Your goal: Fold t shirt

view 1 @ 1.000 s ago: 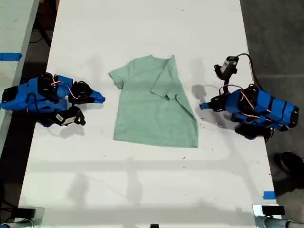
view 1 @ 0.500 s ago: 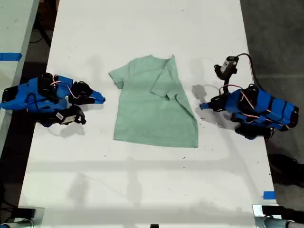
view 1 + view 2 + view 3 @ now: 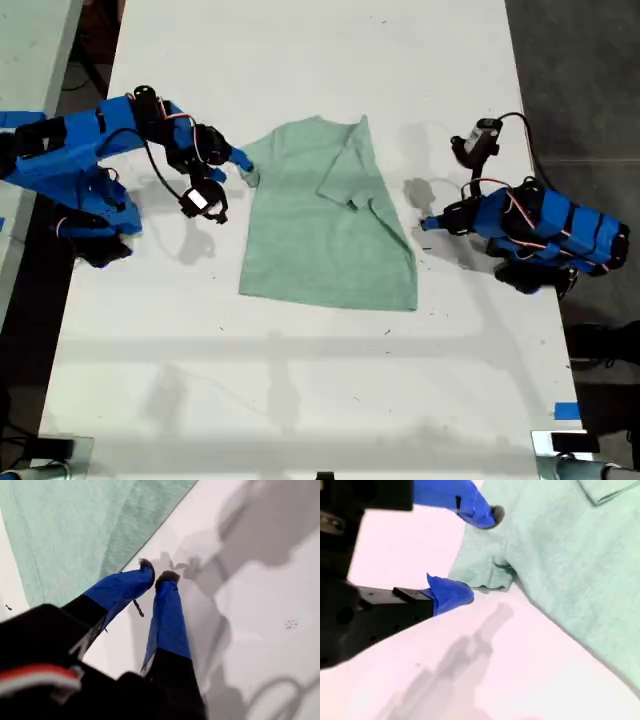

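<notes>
T shirt (image 3: 325, 215) flat mid-tabletop (image 3: 300, 400), 1 sleeve already folded inward; my second end effector (image 3: 472, 555), jaws apart and empty, straddles the unfolded sleeve to pinch it, while my first end effector (image 3: 160, 577) rests nearly closed, empty.

Gripper: my first gripper (image 3: 154, 576) had its blue jaws nearly together, nothing between them.
Cloth: the t shirt (image 3: 75, 525) lay just beside the tips.
Surface: white table (image 3: 260, 630) carried grey shadows.
</notes>
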